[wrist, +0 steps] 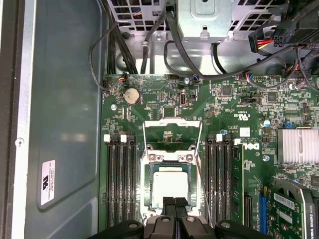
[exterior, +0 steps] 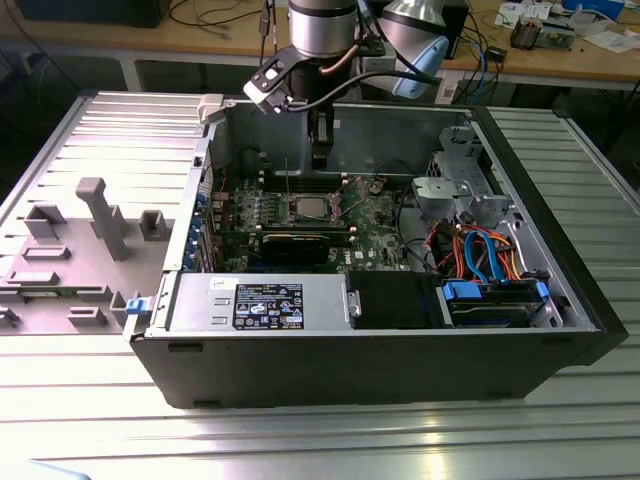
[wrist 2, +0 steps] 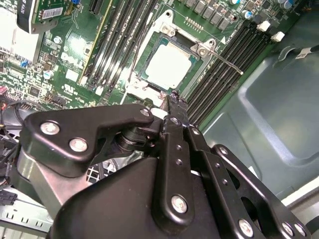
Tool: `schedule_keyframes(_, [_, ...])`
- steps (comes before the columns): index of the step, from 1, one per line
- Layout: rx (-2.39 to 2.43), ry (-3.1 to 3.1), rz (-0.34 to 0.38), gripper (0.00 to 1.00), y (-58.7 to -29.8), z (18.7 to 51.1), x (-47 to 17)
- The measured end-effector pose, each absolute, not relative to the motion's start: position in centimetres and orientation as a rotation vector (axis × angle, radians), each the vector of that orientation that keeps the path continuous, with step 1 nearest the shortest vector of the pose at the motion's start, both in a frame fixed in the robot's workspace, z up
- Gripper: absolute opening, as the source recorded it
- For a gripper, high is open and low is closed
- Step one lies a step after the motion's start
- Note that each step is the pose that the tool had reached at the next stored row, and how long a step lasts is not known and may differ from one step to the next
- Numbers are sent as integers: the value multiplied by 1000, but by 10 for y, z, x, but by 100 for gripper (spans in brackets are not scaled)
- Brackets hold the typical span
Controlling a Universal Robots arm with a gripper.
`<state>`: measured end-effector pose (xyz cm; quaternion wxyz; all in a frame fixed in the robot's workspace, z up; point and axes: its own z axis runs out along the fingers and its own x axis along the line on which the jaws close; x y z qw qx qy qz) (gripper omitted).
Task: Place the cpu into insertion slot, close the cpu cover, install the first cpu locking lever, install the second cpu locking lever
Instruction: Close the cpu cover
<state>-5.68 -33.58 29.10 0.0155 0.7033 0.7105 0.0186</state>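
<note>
Chip (wrist: 169, 186) sits in the socket (wrist: 148, 190), with memory slots (wrist: 119, 184) flanking both sides. Cover (wrist: 172, 121) stands open beyond it. Gripper (exterior: 319, 158) hangs above, inside the case (exterior: 400, 360).

You're looking at a bright green motherboard (wrist: 164, 99) with rows of black memory slots (wrist: 122, 179), and the cpu (wrist: 171, 185) has a pale silver-grey top. Your end effector (wrist: 174, 203) is black all over. Cables (exterior: 480, 250) are orange, blue and red, and the surface (exterior: 300, 440) is ribbed silver.
</note>
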Motion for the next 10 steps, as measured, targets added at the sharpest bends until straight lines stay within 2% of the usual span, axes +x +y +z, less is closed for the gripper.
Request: schedule_keyframes(10, [2187, 2209, 55, 11, -336, 290, -52])
